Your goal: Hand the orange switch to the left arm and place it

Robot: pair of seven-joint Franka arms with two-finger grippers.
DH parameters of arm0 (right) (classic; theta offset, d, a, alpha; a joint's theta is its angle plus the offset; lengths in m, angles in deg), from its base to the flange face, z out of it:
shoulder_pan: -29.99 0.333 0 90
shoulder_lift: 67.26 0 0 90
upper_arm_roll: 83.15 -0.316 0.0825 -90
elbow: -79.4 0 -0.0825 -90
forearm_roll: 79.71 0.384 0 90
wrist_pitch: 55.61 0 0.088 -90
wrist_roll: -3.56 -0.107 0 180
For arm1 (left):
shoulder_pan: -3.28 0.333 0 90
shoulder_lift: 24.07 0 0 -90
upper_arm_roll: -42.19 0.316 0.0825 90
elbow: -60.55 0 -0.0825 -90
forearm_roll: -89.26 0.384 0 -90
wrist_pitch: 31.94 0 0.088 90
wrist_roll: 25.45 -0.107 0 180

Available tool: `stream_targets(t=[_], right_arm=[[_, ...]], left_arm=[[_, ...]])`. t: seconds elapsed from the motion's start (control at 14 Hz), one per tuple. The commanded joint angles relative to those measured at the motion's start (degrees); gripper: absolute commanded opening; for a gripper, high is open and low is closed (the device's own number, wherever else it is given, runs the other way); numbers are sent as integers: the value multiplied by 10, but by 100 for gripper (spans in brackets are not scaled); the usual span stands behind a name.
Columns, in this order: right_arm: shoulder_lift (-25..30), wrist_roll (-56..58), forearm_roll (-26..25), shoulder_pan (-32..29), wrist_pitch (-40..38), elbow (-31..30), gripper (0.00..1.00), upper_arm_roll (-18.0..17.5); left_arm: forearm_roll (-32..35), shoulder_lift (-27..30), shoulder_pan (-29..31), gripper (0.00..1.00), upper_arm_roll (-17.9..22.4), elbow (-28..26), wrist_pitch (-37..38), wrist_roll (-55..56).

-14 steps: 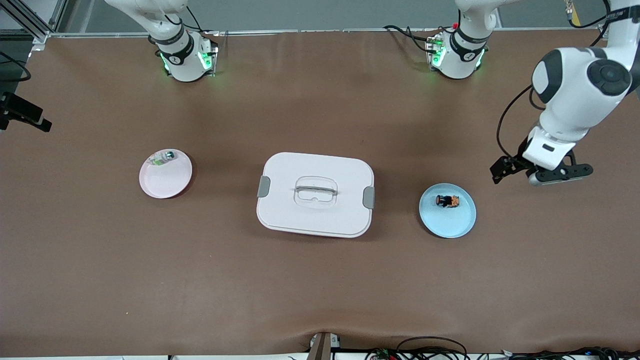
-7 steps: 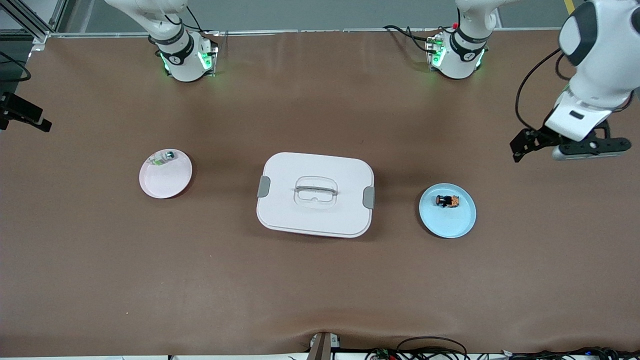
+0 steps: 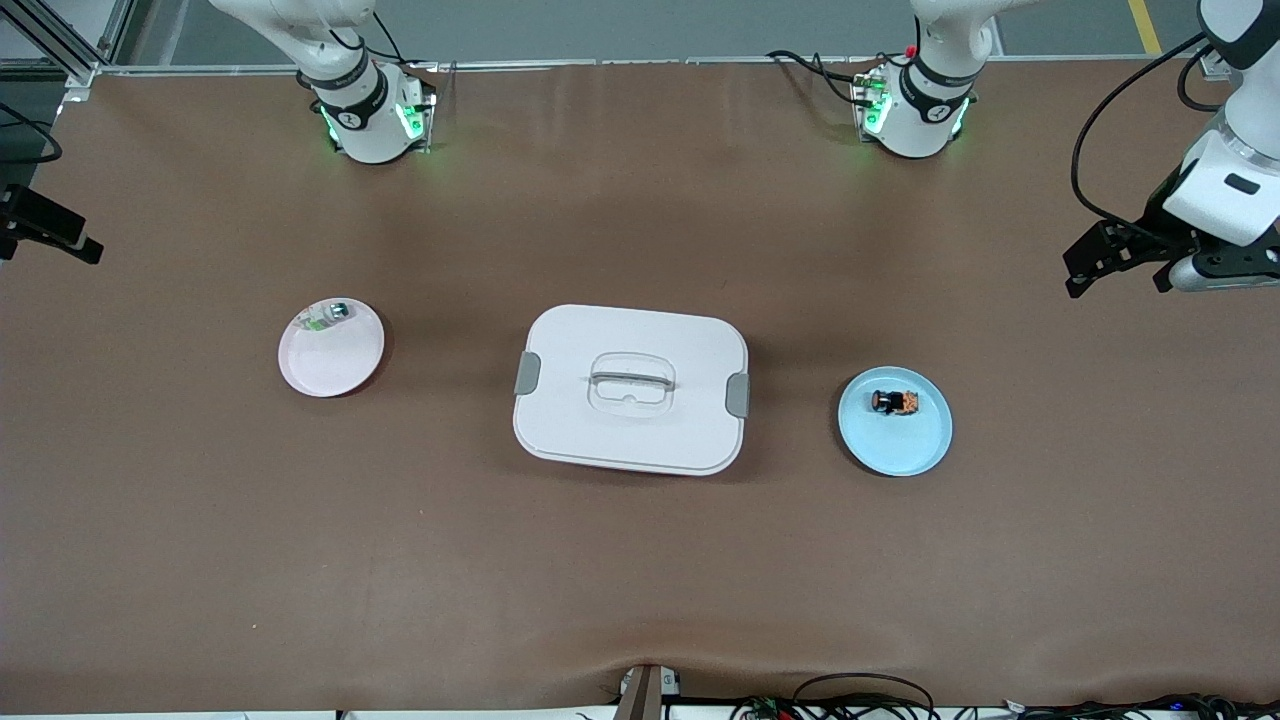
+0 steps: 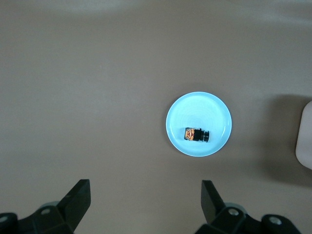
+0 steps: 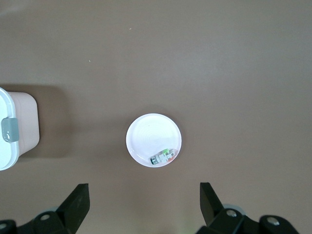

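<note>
The right gripper [image 5: 141, 207] is cut off from the front view; its fingers are seen spread, empty. The left gripper [image 3: 1170, 268] is spread, empty, at the table's [image 3: 640, 560] edge. The orange switch [image 3: 896, 402] is seen on the blue plate [image 3: 900, 450], at three o'clock from the box [image 3: 630, 420].

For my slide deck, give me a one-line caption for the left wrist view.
Open left hand above the brown table, looking down on the orange switch on its blue plate.
</note>
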Motion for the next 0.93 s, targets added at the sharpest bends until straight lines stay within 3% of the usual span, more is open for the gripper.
stream_targets(t=[0.0, 0.36, 0.64, 0.79, 0.86], right_arm=[[6, -1, -4, -9, -2, 0, 100, -6], [6, -1, -3, -9, -3, -1, 100, -6], [6, -1, -3, -10, -3, -1, 100, -6], [6, -1, -3, -10, -4, -1, 100, -6], [6, -1, -3, -10, -4, -1, 100, -6]], left_arm=[[-12, -10, 5, 100, -1, 47, 46, -28], [-12, -34, 5, 100, -1, 111, 100, -27], [-12, -35, 0, 100, -1, 118, 107, -27], [-10, -41, -19, 100, 10, 117, 107, -27], [-10, -42, -47, 100, 36, 117, 107, -27]])
